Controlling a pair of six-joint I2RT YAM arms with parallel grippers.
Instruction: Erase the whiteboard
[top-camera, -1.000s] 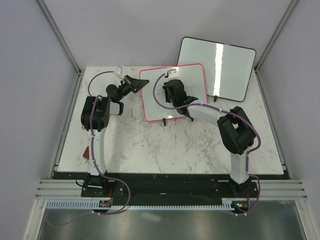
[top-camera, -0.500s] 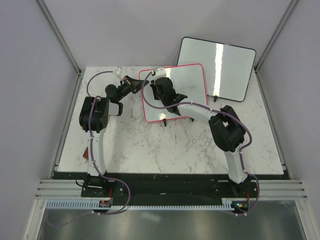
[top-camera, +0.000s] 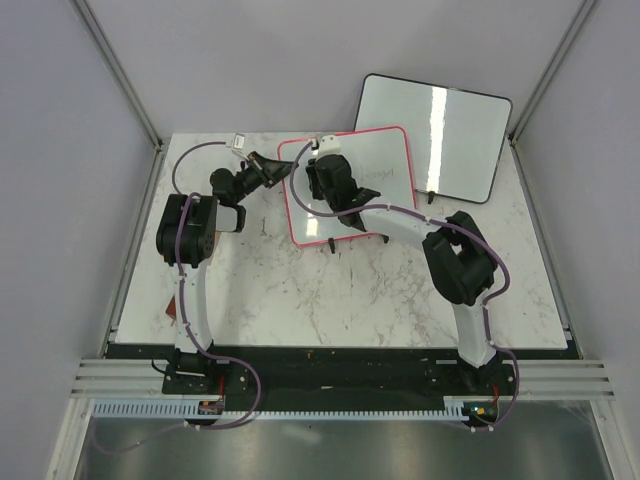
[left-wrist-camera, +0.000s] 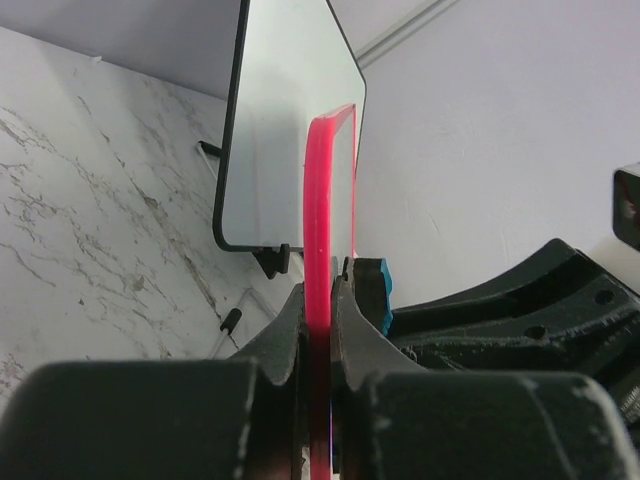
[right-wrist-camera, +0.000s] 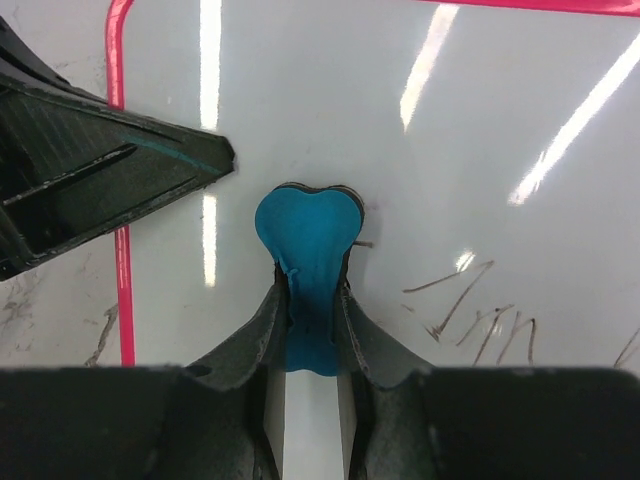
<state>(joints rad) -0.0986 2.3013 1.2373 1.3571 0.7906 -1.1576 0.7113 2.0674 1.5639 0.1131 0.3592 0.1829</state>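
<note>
The whiteboard (top-camera: 380, 165) has a pink frame and stands tilted at the back middle of the table. My left gripper (top-camera: 272, 166) is shut on its left frame edge (left-wrist-camera: 318, 200). My right gripper (top-camera: 322, 168) is shut on a blue eraser (right-wrist-camera: 308, 232) and presses it against the board face near the upper left. Faint dark handwriting (right-wrist-camera: 480, 315) lies on the board just right of the eraser. The left gripper's finger (right-wrist-camera: 110, 175) shows at the left of the right wrist view.
A black-framed whiteboard (top-camera: 433, 137) stands behind and to the right, also in the left wrist view (left-wrist-camera: 280, 130). A small white object (top-camera: 238, 142) lies at the table's back left. The marble table (top-camera: 330, 290) extends toward the arm bases.
My right gripper with the eraser has moved a little left and slightly up on the board. The left gripper keeps hold of the frame.
</note>
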